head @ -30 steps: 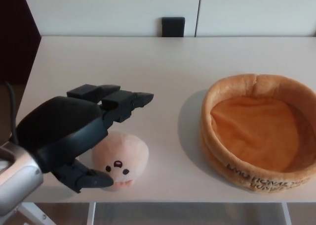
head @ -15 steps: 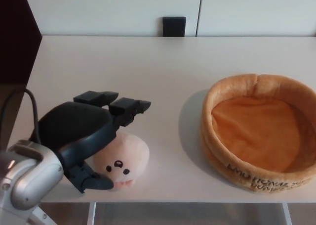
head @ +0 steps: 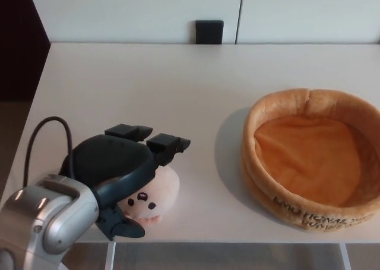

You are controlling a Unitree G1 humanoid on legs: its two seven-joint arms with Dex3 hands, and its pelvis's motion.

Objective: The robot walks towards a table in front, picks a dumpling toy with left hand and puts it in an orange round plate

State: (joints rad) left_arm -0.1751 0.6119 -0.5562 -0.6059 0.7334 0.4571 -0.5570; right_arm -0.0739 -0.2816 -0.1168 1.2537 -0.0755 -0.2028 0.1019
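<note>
Left hand [head: 122, 175] is draped over the dumpling toy [head: 151, 196] at lower left of the frame, fingers apart and not yet closed; the orange round plate [head: 309, 157] is seen well apart at right on the table [head: 178, 86].

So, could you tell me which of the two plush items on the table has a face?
The pale peach dumpling toy under the left hand; the orange round plush plate carries only lettering.
</note>
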